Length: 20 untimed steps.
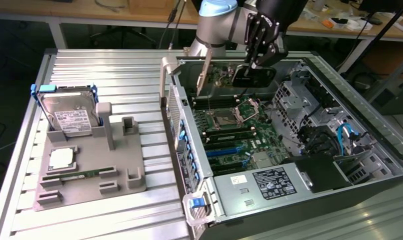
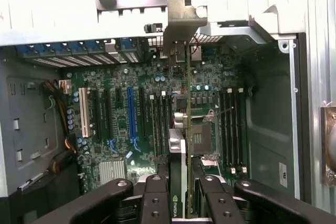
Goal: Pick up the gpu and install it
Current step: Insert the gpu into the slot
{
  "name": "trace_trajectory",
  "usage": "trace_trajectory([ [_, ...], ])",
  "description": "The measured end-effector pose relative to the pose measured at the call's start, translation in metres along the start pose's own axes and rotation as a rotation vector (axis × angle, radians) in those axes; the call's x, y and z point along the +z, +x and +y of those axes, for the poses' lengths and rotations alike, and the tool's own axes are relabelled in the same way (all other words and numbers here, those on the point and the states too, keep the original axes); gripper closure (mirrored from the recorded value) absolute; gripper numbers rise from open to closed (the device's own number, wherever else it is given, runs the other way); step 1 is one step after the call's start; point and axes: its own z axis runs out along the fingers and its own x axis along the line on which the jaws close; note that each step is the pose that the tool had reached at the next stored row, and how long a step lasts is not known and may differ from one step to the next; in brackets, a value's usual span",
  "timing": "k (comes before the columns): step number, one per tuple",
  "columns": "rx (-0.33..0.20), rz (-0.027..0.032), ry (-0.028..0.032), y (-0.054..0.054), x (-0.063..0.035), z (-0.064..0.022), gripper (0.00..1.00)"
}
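Note:
The gpu (image 1: 221, 75) is a green card with a silver end bracket (image 1: 201, 75). It hangs on edge over the far end of the open computer case (image 1: 361, 100). My gripper (image 1: 256, 64) is shut on its dark middle part from above. In the wrist view the gpu (image 2: 188, 103) appears edge-on, running from between my black fingers (image 2: 156, 195) out to its bracket (image 2: 181, 19) near the case's rear wall. Below the card lies the motherboard (image 2: 118, 124), and the card stands apart from it, lined up with the direction of the expansion slots.
A blue slot (image 2: 131, 116) and a white slot (image 2: 84, 114) lie beside several black ones. The processor socket (image 1: 227, 117) and the power supply (image 1: 268, 182) sit in the case. At the exterior view's left, a grey fixture (image 1: 121, 175) holds a blue-framed hard drive (image 1: 68, 112), a chip (image 1: 60, 159) and a memory stick (image 1: 78, 175).

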Motion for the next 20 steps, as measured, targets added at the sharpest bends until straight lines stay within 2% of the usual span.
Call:
trace_trajectory([
  [20,-0.018,0.0006,-0.0004,0.0,0.0158,-0.0006,0.73],
])
